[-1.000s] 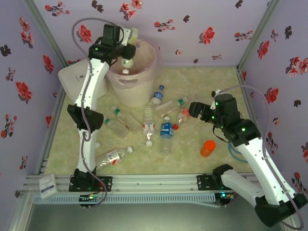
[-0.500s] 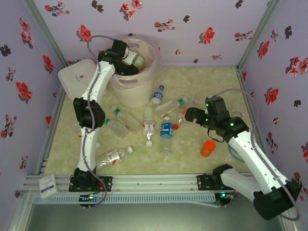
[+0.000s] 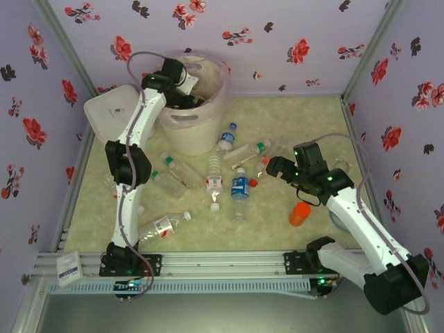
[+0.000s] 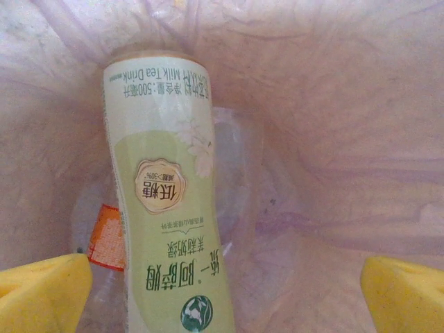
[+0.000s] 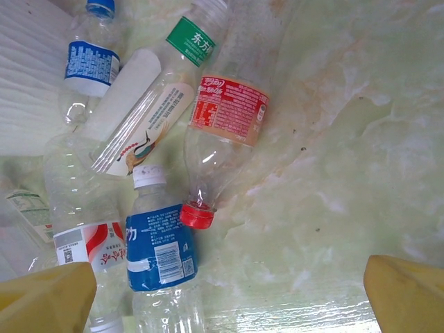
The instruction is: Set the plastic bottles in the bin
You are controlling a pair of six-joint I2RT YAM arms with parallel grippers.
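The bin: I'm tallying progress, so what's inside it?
Inside the bin, on the liner bag, lies a green-labelled milk tea bottle over a clear bottle with an orange label. Anything beneath them is covered.

The left arm (image 3: 132,139) rises from its base, well on the near side of the bin (image 3: 198,135), and reaches up over the bin's near-left rim. Its wrist is bent so that the left gripper (image 3: 184,87) dips into the bin's mouth pointing down, its yellow fingers (image 4: 41,295) spread wide and pinching nothing. The right arm (image 3: 361,222) bends low, well to the right of the bin and nearer than it, with the right gripper (image 3: 272,166) aimed leftward and its fingers (image 5: 45,298) likewise far apart, gripping nothing.
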